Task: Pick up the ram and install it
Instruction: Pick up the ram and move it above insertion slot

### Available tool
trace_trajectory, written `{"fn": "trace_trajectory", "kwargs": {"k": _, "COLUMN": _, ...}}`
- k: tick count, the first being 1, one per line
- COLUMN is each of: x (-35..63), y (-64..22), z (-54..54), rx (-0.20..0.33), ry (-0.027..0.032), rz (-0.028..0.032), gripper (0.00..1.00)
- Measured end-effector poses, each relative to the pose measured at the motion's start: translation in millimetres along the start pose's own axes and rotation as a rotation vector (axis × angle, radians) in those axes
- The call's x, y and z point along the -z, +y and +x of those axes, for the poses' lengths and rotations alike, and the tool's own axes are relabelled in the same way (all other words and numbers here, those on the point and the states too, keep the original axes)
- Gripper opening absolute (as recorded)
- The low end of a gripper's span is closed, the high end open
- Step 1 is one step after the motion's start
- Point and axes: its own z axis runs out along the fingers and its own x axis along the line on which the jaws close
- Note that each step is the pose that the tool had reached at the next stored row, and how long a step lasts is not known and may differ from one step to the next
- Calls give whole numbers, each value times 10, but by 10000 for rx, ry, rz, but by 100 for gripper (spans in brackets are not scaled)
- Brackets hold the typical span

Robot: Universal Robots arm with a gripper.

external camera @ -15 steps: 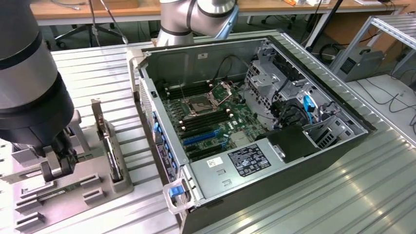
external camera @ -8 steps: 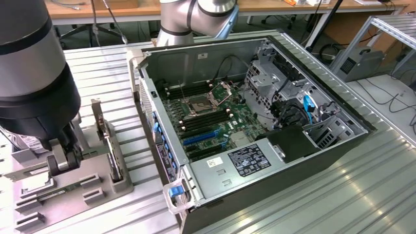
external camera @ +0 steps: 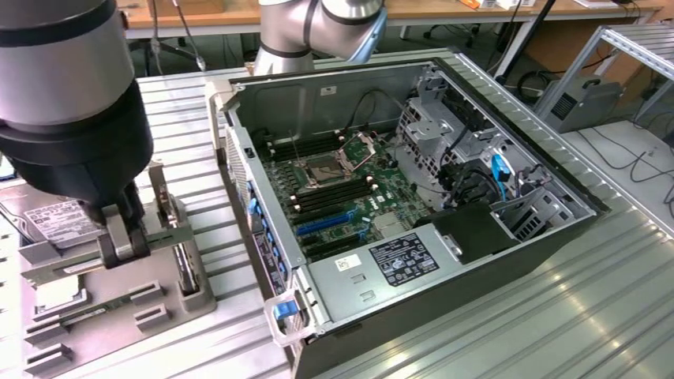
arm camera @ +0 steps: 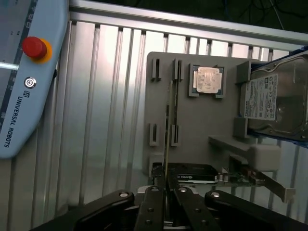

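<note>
The ram (arm camera: 169, 120) shows edge-on in the wrist view as a long, thin green stick. It runs along the slotted posts of the grey parts holder (arm camera: 202, 115). My gripper (arm camera: 164, 185) is shut on the stick's middle, one dark finger on each flat side. In the exterior view my gripper (external camera: 126, 246) hangs over the grey parts holder (external camera: 116, 288) at that view's left, well apart from the open computer case (external camera: 316, 87). Whether the ram is raised from its posts I cannot tell.
The holder also carries a silver hard drive (arm camera: 272, 98), a processor chip (arm camera: 207, 79) and a dark expansion card (arm camera: 197, 173) close beside my fingers. Dark memory slots (external camera: 335, 192) lie on the motherboard inside the case. A teach pendant (arm camera: 26, 82) rests on the ribbed metal table (arm camera: 106, 120).
</note>
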Motion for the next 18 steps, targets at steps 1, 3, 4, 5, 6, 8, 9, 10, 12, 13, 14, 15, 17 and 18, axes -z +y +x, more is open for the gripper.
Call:
{"fn": "trace_trajectory", "kwargs": {"k": 1, "x": 19, "y": -31, "z": 4, "rx": -1, "ry": -6, "rz": -1, "gripper": 14}}
{"fn": "trace_trajectory", "kwargs": {"k": 3, "x": 66, "y": -104, "z": 14, "rx": 1, "ry": -32, "rz": 1, "gripper": 14}}
{"fn": "trace_trajectory", "kwargs": {"k": 4, "x": 87, "y": -133, "z": 17, "rx": 2, "ry": -36, "rz": 2, "gripper": 14}}
{"fn": "trace_trajectory", "kwargs": {"k": 5, "x": 110, "y": -167, "z": 20, "rx": 1, "ry": -39, "rz": 0, "gripper": 14}}
{"fn": "trace_trajectory", "kwargs": {"k": 6, "x": 132, "y": -205, "z": 26, "rx": 1, "ry": -41, "rz": -2, "gripper": 14}}
{"fn": "trace_trajectory", "kwargs": {"k": 8, "x": 184, "y": -304, "z": 37, "rx": 0, "ry": -44, "rz": -9, "gripper": 14}}
{"fn": "trace_trajectory", "kwargs": {"k": 9, "x": 203, "y": -343, "z": 42, "rx": 0, "ry": -44, "rz": -12, "gripper": 14}}
{"fn": "trace_trajectory", "kwargs": {"k": 10, "x": 223, "y": -389, "z": 47, "rx": 1, "ry": -44, "rz": -17, "gripper": 14}}
{"fn": "trace_trajectory", "kwargs": {"k": 12, "x": 267, "y": -499, "z": 58, "rx": -2, "ry": -46, "rz": -35, "gripper": 14}}
{"fn": "trace_trajectory", "kwargs": {"k": 13, "x": 283, "y": -543, "z": 62, "rx": -2, "ry": -46, "rz": -43, "gripper": 14}}
{"fn": "trace_trajectory", "kwargs": {"k": 14, "x": 297, "y": -590, "z": 67, "rx": -2, "ry": -47, "rz": -48, "gripper": 14}}
{"fn": "trace_trajectory", "kwargs": {"k": 15, "x": 311, "y": -648, "z": 72, "rx": -2, "ry": -47, "rz": -56, "gripper": 14}}
{"fn": "trace_trajectory", "kwargs": {"k": 17, "x": 328, "y": -741, "z": 81, "rx": -4, "ry": -50, "rz": -67, "gripper": 14}}
{"fn": "trace_trajectory", "kwargs": {"k": 18, "x": 336, "y": -788, "z": 86, "rx": -4, "ry": -51, "rz": -72, "gripper": 14}}
